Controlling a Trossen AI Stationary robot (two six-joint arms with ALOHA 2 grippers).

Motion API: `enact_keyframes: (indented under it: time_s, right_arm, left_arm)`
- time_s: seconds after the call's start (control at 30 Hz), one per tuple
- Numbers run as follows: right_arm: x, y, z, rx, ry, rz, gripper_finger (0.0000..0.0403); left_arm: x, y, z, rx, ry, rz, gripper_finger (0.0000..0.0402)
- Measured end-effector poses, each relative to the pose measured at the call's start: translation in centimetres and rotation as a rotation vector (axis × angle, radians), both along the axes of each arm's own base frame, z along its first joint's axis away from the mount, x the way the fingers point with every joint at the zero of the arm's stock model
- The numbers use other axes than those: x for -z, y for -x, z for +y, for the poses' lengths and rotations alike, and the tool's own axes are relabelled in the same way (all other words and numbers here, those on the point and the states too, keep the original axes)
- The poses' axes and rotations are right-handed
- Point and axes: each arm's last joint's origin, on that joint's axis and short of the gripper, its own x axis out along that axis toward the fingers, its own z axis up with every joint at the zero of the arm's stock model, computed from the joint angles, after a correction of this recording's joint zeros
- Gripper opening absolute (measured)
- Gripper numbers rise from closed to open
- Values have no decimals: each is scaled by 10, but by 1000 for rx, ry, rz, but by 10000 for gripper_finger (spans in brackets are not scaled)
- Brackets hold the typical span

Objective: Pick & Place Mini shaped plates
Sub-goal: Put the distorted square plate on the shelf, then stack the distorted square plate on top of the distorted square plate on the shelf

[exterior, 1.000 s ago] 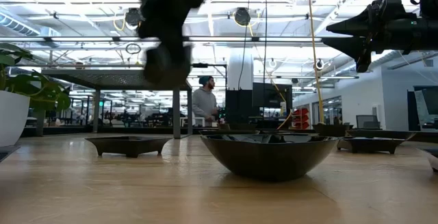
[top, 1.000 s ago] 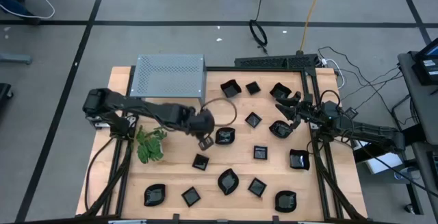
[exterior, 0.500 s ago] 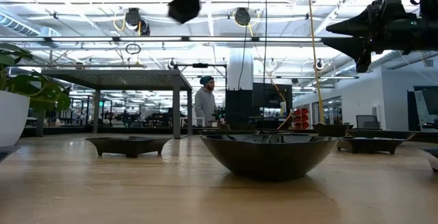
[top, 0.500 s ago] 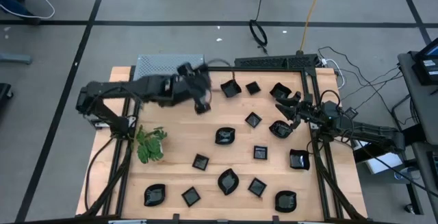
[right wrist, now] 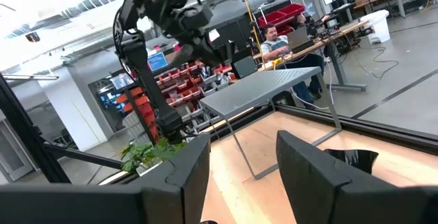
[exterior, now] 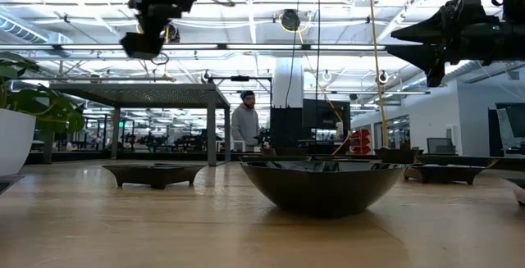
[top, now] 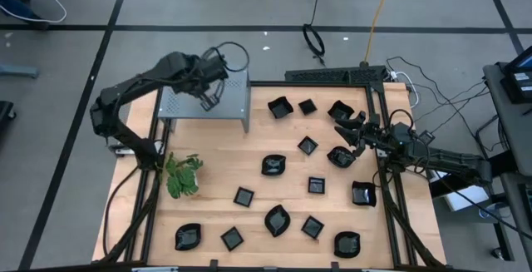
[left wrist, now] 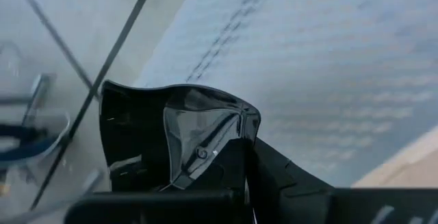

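Observation:
Several glossy black mini shaped plates (top: 273,165) lie right side up on the wooden table; one bowl-like plate (exterior: 321,186) stands nearest in the low view. My left gripper (top: 208,97) hangs above the grey perforated shelf (top: 229,106) at the table's far left, shut on one black plate (left wrist: 179,133). The same gripper (exterior: 148,43) shows high above the shelf top (exterior: 148,92) in the low view. My right gripper (top: 338,124) waits open above the plates at the right, its fingers (right wrist: 311,169) empty. My left gripper pinches the black plate by one edge (left wrist: 205,176) between its two fingers. The fingers slant down from above. The plate stands on edge out of the fingers, its glossy hollow (left wrist: 198,125) facing the wrist camera, lifted clear of the shelf top (left wrist: 328,59).
A green plant (top: 183,175) stands at the table's left, near the shelf's front. Black frame rails (top: 391,197) run along both sides of the table. Bare wood lies between the shelf and the nearest plates. A person (exterior: 244,124) stands in the room beyond.
My left gripper has risen from the middle of the table and swung toward the far left corner, ending above the grey shelf and tipping further downward. It has stayed shut and carried the black plate along, clear of everything.

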Motion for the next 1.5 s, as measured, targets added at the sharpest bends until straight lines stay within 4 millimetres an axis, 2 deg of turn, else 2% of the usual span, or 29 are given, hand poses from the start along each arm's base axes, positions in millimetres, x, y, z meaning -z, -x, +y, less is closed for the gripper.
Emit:
enact_keyframes:
  time_s: [0.17,0.4,0.53,0.63,0.83,1.0,1.2,1.33,1.5]
  right_arm:
    - [0,0,0,0,1,-2,155]
    - [0,0,0,0,0,-1,155]
    - [0,0,0,0,1,-1,155]
    - [0,0,0,0,0,-1,155]
    - [0,0,0,0,0,-1,155]
    - [0,0,0,0,0,0,155]
    - [0,0,0,0,0,0,155]
    - [0,0,0,0,0,0,155]
    - [0,0,0,0,0,0,155]
  left_arm:
    - [9,30,11,-90,-1,-1,12]
    - [49,57,20,-146,47,-50,13]
    - [66,63,24,-170,55,-74,7]
    - [71,63,26,-166,51,-79,13]
    - [71,62,26,-154,48,-79,61]
    - [62,65,22,-113,28,-90,138]
    - [26,64,11,-35,-71,-202,219]
    - [6,53,3,1,-140,-331,235]
    - [-8,36,-10,101,-144,-482,230]
